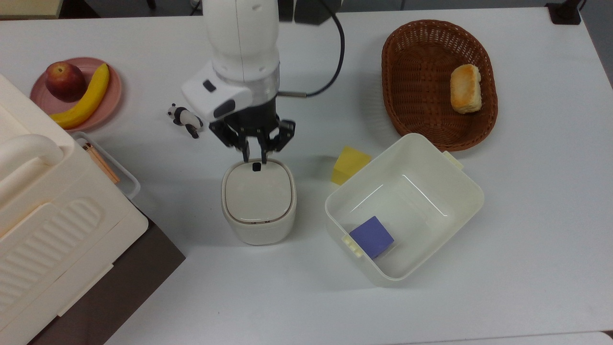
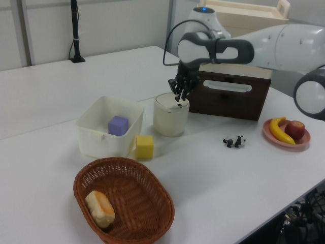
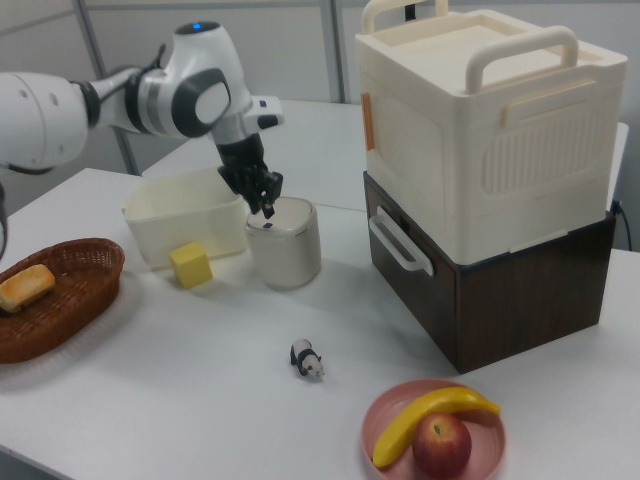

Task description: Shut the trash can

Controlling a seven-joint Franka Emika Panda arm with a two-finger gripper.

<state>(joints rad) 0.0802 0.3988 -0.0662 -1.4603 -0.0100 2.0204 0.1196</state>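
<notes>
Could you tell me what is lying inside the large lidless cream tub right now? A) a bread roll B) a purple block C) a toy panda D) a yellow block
B: in the top view a purple block lies on the floor of the tub, near one corner, while the yellow block sits outside on the table beside the tub's wall.

In the top view, the trash can (image 1: 258, 201) stands left of the tub (image 1: 433, 158), the pincer (image 1: 254, 155) above its upper edge.
</notes>
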